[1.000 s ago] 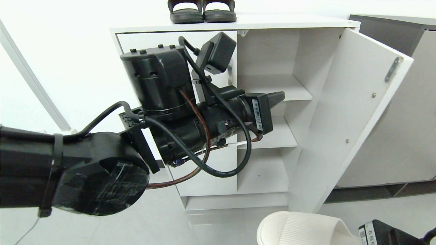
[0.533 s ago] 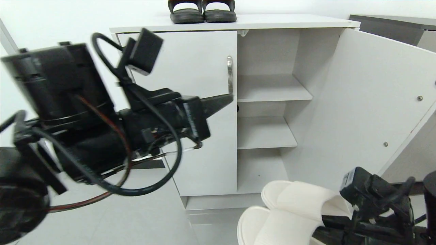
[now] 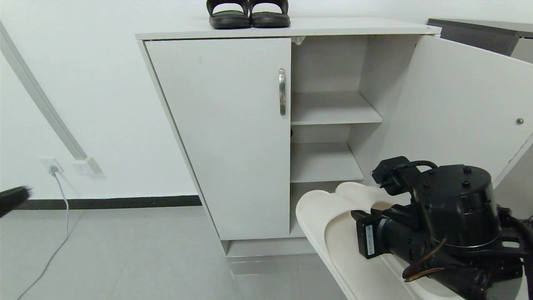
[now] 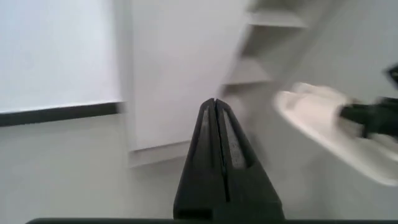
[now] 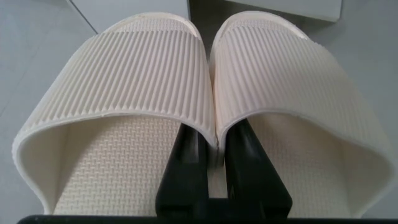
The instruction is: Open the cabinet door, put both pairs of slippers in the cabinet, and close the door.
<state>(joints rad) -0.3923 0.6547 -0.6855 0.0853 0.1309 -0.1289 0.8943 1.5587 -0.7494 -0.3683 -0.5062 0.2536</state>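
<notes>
Head: high up, facing the white wooden cabinet point(image 3: 216, 137) front-on, fairly near.
Left wrist: low, facing the cabinet's closed door.
Right wrist: close above ribbed cream foam slippers point(image 5: 205, 93), before the cabinet.
Shared: cabinet, slippers.

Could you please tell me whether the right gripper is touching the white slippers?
Touching. The right wrist view shows the right gripper with its fingers under the straps, pinching the adjoining inner edges of the white slippers.

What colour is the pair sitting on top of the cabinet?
Black slippers; the head view shows them best.
</notes>
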